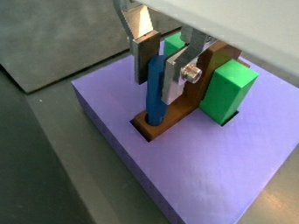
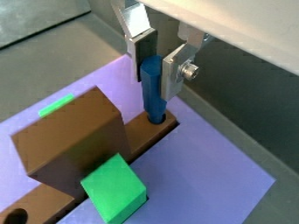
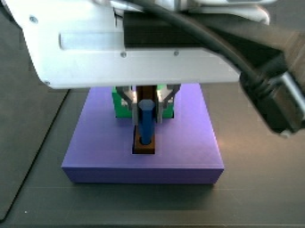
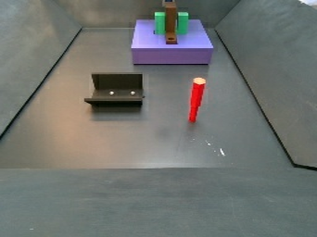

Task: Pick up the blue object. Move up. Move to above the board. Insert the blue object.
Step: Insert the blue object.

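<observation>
Insert step: gripper (image 1: 163,63) clamped on the blue object (image 1: 156,87), held upright with its tip at the board (image 2: 111,156) end near the lavender slab's (image 1: 222,175) edge; next, judge straight descent into the hole, then release.

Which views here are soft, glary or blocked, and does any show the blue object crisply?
Wrist views: the blue object is fairly sharp between the gripper fingers, the pale housing above it overexposed. Side view: the out-of-focus arm body blocks the upper half. Other side view: evenly lit, with small specular glints on the floor, and the board too distant for detail.
</observation>
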